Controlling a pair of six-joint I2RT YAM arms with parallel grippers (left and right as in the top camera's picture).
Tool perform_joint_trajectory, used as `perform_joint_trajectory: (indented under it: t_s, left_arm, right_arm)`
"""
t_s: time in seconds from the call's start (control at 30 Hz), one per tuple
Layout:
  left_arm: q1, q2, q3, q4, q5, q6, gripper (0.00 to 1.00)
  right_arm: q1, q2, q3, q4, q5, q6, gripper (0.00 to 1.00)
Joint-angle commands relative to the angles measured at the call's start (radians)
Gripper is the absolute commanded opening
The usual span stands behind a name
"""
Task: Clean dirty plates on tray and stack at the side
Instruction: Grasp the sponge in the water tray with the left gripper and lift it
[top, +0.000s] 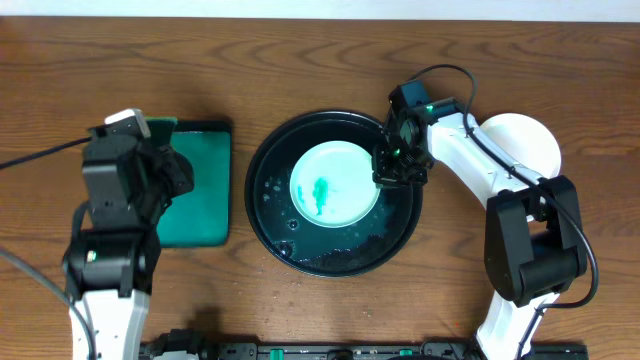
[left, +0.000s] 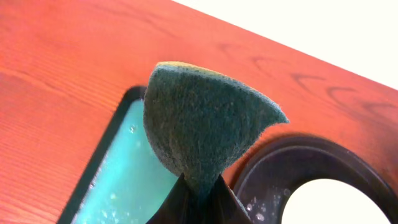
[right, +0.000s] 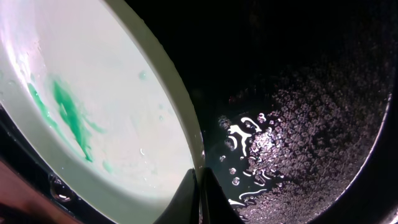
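A pale mint plate with a green smear lies in the wet round black tray. My right gripper is shut on the plate's right rim; in the right wrist view the fingertips pinch the rim of the plate over the tray. A white plate lies on the table at the right, partly under the right arm. My left gripper is shut on a dark green sponge, held above the green tray. No other plate shows.
The rectangular green tray with a black rim sits left of the black tray, partly hidden by my left arm. Soapy water and bubbles cover the black tray's floor. Brown wooden table all round.
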Motion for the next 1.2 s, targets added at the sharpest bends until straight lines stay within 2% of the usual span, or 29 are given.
perform_joint_trajectory:
  t_s: [0.0, 1.17]
  left_arm:
    - [-0.005, -0.043, 0.004, 0.005, -0.017, 0.035, 0.07]
    - [-0.005, 0.022, 0.004, -0.021, -0.016, 0.051, 0.06]
  right_arm:
    - [0.007, -0.014, 0.007, -0.001, -0.008, -0.01, 0.01]
    - [0.007, -0.014, 0.007, 0.0, -0.008, -0.009, 0.01]
